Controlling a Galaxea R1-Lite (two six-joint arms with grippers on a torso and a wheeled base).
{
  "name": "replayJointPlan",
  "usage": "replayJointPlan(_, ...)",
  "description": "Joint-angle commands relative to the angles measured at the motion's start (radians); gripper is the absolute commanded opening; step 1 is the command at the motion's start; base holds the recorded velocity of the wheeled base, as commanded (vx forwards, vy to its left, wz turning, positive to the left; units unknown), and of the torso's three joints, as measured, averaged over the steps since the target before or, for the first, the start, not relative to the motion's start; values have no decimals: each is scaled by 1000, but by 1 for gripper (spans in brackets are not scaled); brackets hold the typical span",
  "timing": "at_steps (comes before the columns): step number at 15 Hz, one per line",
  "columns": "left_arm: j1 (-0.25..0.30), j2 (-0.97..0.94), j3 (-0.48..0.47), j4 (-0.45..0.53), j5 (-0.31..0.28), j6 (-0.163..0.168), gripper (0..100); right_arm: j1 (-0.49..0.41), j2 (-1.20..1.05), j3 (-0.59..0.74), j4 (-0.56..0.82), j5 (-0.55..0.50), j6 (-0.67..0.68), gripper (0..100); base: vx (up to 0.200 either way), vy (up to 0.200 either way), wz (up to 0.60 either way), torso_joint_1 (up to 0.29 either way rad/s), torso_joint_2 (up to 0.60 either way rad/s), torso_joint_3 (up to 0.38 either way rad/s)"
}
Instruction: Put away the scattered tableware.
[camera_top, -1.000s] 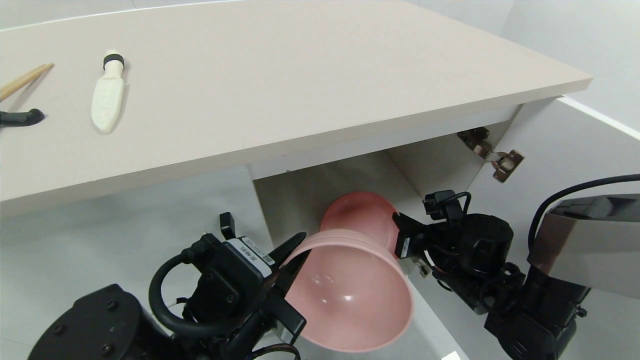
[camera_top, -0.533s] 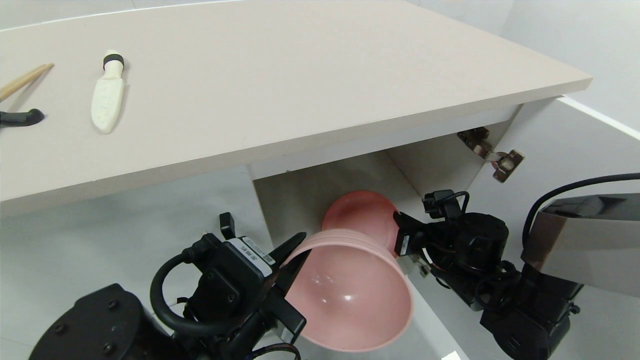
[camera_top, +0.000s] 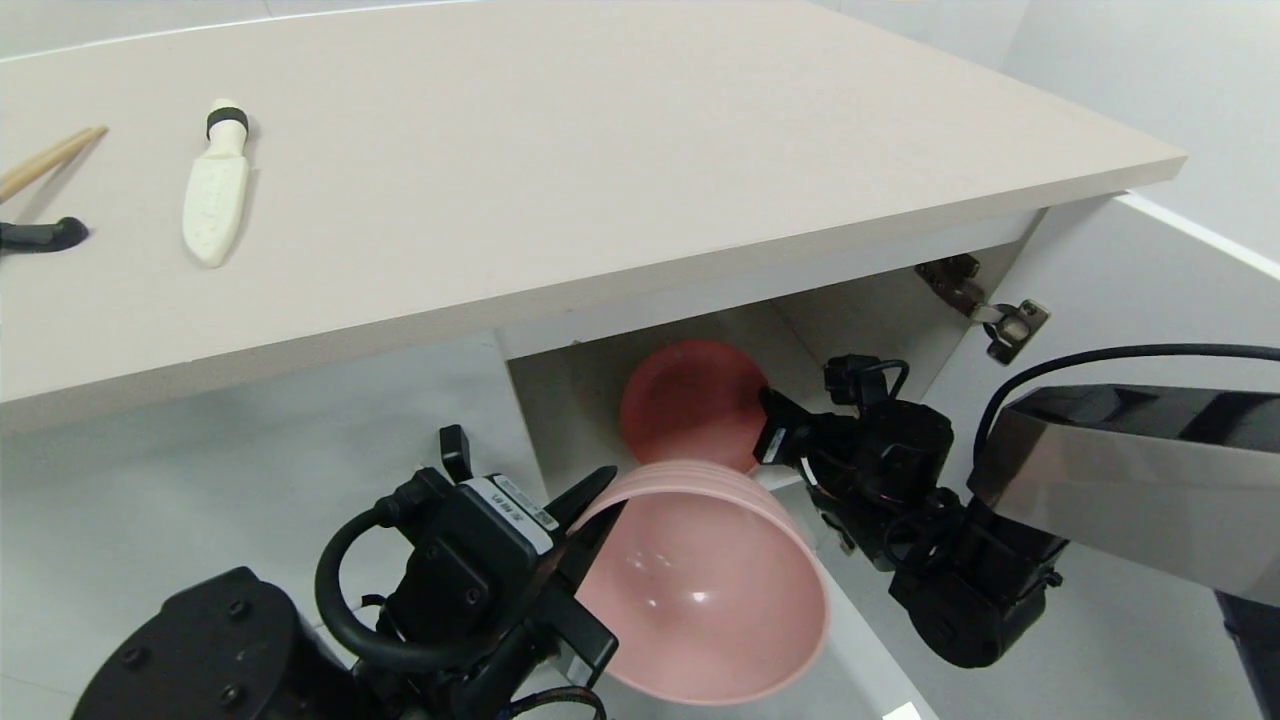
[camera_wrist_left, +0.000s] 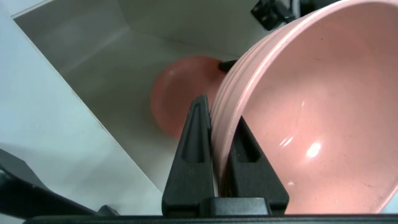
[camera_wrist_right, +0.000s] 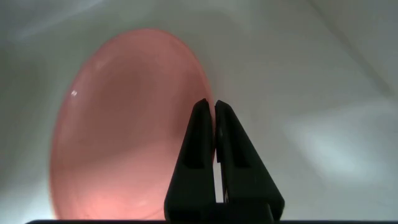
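Head view: right pincer (camera_top: 766, 420) clenched on the rim of the pink plate (camera_top: 690, 400), held inside the open cabinet (camera_top: 570, 400) beneath the tabletop (camera_top: 600, 150); left pincer (camera_top: 598, 492) grasping the pink bowl (camera_top: 700, 600) by its rim, just outside the opening. Step in hand appears to be stowing the plate; next, it needs setting down and releasing, then the bowl.

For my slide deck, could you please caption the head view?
The right gripper holds a pink dish at the open cabinet; left gripper clamps a pink bowl by its rim.
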Motion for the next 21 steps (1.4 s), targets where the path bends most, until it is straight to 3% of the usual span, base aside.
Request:
replayJointPlan(1, -2, 0, -1, -1, 1, 0, 0, 4, 36, -21, -1, -1, 14, 0, 0, 0, 0, 0, 0, 0)
replayJointPlan(12, -8, 19, -2, -1, 1, 0, 0, 22, 59, -18, -1, -2, 57, 0, 0, 0, 0, 0, 0, 0)
replayJointPlan(13, -9, 22, -2, -1, 1, 0, 0, 22, 65, -21, -1, -2, 57, 100, 0, 0, 0, 0, 0, 0)
replayJointPlan(18, -9, 20, -4, -1, 1, 0, 0, -3, 90, -58, -1, -4, 52, 100, 0, 0, 0, 0, 0, 0)
replayJointPlan(21, -9, 36, -8, -1, 1, 0, 0, 33, -84, 85, -1, -114, -22, 100, 0, 0, 0, 0, 0, 0)
